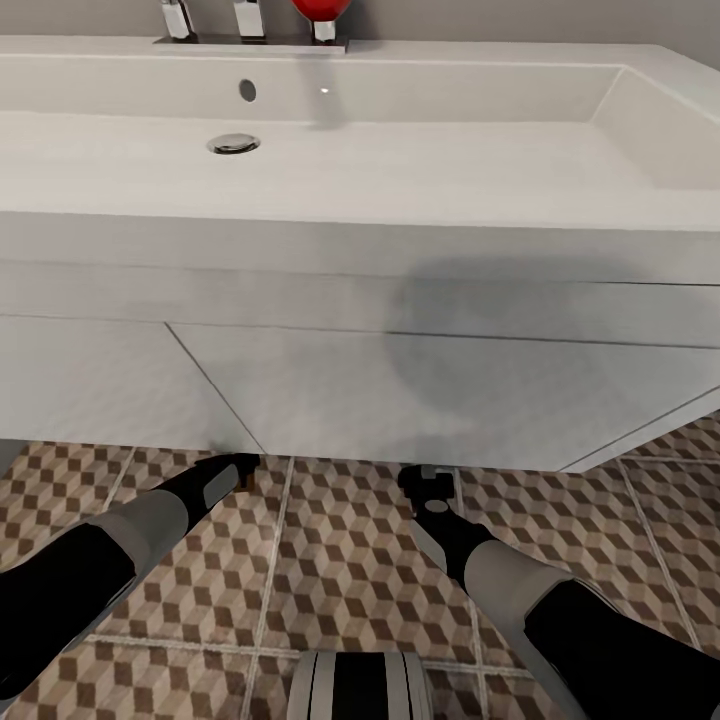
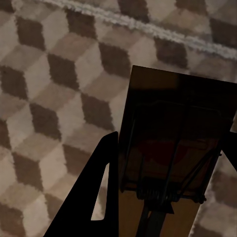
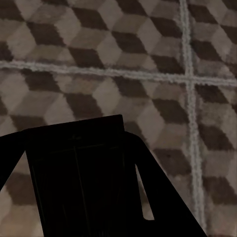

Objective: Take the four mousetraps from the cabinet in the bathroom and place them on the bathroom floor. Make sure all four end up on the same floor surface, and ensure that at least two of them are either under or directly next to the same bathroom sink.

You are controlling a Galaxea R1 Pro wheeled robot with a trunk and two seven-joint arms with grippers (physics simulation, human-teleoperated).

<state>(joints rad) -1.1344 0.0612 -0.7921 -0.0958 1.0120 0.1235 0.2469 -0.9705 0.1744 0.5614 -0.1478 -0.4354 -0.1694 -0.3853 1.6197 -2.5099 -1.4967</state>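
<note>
Low over the cube-patterned bathroom floor, both arms reach toward the foot of the white unit below the sink. My left gripper is shut on a mousetrap, a dark brown slab with wire parts, held flat just above the tiles between the black fingers. My right gripper is shut on a second mousetrap, a dark slab also held close above the floor. The cabinet is in view.
The white vanity unit under the basin stands directly ahead of both grippers, its lower edge hanging over the tiles. A chrome tap and red ball knob sit at the basin's back. Patterned tiles stretch on all sides.
</note>
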